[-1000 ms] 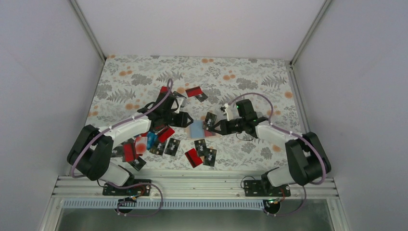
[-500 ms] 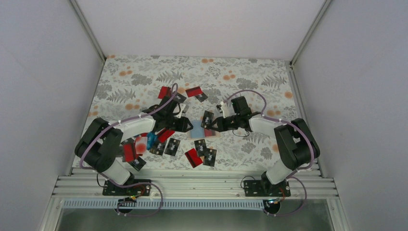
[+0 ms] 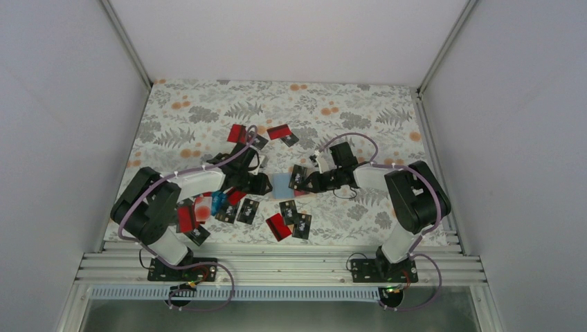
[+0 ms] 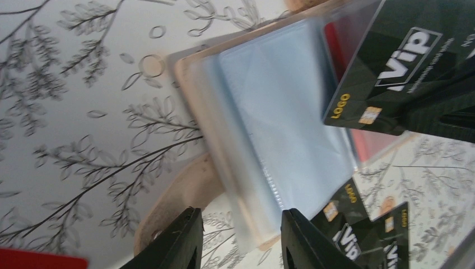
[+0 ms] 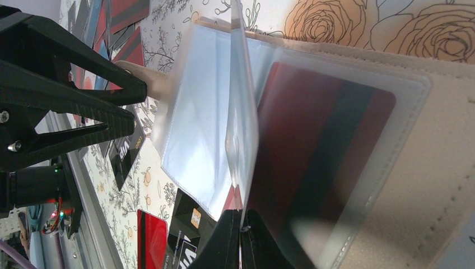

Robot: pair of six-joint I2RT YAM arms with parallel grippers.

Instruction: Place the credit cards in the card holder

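The right gripper (image 5: 241,219) pinches a black card (image 4: 392,61) over the open card holder (image 4: 280,117). The left gripper (image 4: 241,224) straddles its edge — grip unclear.

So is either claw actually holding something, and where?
Right gripper pinches a black card by one edge. Left gripper straddles the card holder at its edge; grip unclear.

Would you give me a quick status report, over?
Left gripper straddling holder edge. Right gripper shut on black card at open holder. Red card already pocketed. Nothing seen blocking.
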